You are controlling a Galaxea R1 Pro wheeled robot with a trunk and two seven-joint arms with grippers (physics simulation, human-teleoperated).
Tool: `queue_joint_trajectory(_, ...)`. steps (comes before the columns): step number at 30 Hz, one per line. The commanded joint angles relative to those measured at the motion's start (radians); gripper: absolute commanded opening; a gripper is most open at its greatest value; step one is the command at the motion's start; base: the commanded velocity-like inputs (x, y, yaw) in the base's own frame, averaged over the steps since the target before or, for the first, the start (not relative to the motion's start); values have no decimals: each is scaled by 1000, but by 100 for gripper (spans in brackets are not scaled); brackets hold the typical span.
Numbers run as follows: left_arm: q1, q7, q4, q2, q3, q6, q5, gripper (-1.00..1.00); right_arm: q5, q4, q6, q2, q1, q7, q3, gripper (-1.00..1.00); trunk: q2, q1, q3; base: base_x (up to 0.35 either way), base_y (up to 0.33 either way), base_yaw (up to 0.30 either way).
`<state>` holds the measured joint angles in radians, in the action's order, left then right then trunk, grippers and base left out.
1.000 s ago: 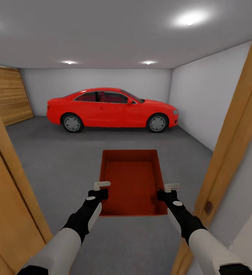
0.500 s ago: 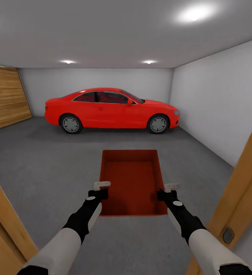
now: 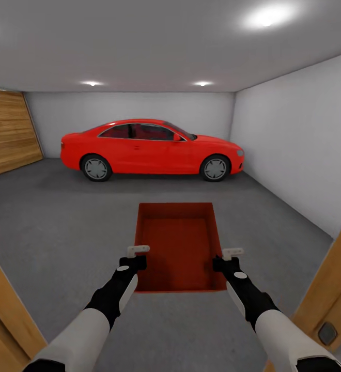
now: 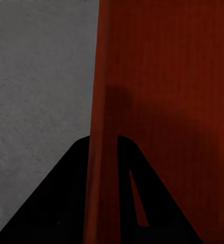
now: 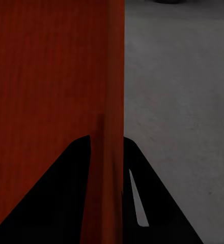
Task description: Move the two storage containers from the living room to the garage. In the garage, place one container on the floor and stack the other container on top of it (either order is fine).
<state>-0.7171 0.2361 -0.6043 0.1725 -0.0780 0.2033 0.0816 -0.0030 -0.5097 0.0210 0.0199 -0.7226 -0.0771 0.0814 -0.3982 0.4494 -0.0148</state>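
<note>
One orange-red open-top storage container (image 3: 178, 243) hangs in front of me above the dark grey garage floor (image 3: 62, 217), carried between both arms. My left gripper (image 3: 137, 257) is shut on its left wall (image 4: 104, 152), one black finger on each side of the wall. On the opposite side my right gripper (image 3: 227, 258) is shut on the right wall (image 5: 112, 152) the same way. The container is empty and level. The garage has white walls and a red coupe car (image 3: 150, 149) parked across the far end.
Wooden door frame posts stand close at my lower left (image 3: 5, 325) and lower right (image 3: 330, 305). A wood-panelled garage door (image 3: 8, 132) covers the left wall. Wide open concrete lies between me and the car.
The view has advanced through the doorway: both door frame posts slid outward and downward, and more of the right wall shows. The container and both grippers keep the same pose.
</note>
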Motion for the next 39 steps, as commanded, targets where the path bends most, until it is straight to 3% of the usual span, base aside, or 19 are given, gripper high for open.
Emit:
queue_joint_trajectory(1, -1, 8, -53, 1, -4, 4, 10, -100, -2, 2, 2, 0, 0, -4, 1, -100, -2, 1, -2, 58, 27, 0)
queue_joint_trajectory(8, -1, 8, -49, 1, -4, 4, 10, -100, -2, 1, 1, 0, 0, -4, 1, -100, -2, 1, -2, 136, 7, 0)
queue_joint_trajectory(39, -1, 8, -41, 1, -2, 4, 10, -100, -1, 1, 2, 0, 0, -4, 1, -100, -2, 1, -2, 319, 0, 0)
